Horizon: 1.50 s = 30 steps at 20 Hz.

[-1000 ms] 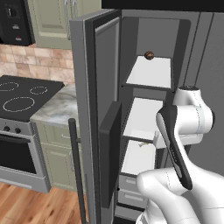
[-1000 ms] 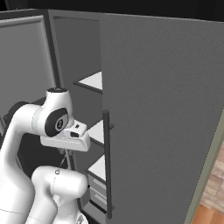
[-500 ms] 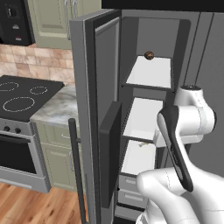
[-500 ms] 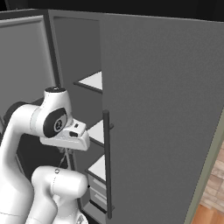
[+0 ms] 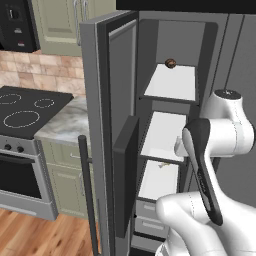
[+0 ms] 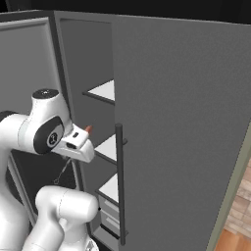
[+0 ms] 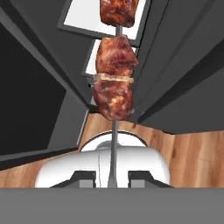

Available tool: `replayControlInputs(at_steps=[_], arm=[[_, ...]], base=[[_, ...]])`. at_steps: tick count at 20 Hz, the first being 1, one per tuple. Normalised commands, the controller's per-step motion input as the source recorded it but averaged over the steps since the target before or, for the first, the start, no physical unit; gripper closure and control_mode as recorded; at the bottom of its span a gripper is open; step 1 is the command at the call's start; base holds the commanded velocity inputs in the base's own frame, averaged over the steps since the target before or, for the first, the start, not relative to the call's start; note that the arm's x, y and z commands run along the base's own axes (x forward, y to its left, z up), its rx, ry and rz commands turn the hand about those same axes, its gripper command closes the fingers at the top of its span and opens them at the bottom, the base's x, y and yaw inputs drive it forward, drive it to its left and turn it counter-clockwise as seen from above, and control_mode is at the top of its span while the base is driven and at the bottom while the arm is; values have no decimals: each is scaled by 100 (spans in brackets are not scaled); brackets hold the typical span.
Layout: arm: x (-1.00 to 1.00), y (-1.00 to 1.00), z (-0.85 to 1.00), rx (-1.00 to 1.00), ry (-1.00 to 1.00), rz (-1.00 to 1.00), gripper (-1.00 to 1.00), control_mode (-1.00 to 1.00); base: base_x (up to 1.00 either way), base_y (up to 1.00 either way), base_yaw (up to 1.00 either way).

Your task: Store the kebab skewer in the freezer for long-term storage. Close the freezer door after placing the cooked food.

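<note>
One claw (image 7: 112, 177) still clamps the kebab skewer (image 7: 114, 83), raised and drawn back a little from the freezer (image 5: 167, 125)

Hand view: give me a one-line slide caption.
Gripper shut on the kebab skewer, meat chunks ahead, white freezer shelves beyond.

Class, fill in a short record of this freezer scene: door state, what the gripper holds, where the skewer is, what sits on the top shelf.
freezer door: open
gripper: shut on the skewer
skewer: held in front of the freezer, not yet on a shelf
top shelf: small dark brown lump near the back
step left: place skewer, then close door
</note>
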Motion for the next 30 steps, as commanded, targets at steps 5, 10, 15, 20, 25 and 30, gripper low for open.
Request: replayControlInputs(at_steps=[5,10,15,20,25,30], arm=[[11,0,33,2,-5,-26,100,-100],[7,0,15,0,-11,-19,100,-100],[10,0,12,-2,-13,-4,100,-100],[15,4,34,0,-13,0,100,-100],[27,13,48,0,-5,0,100,-100],[35,6,34,-1,0,-3,100,-100]], base=[[0,0,0],[0,0,0],[0,0,0],[0,0,0],[0,0,0],[0,0,0]])
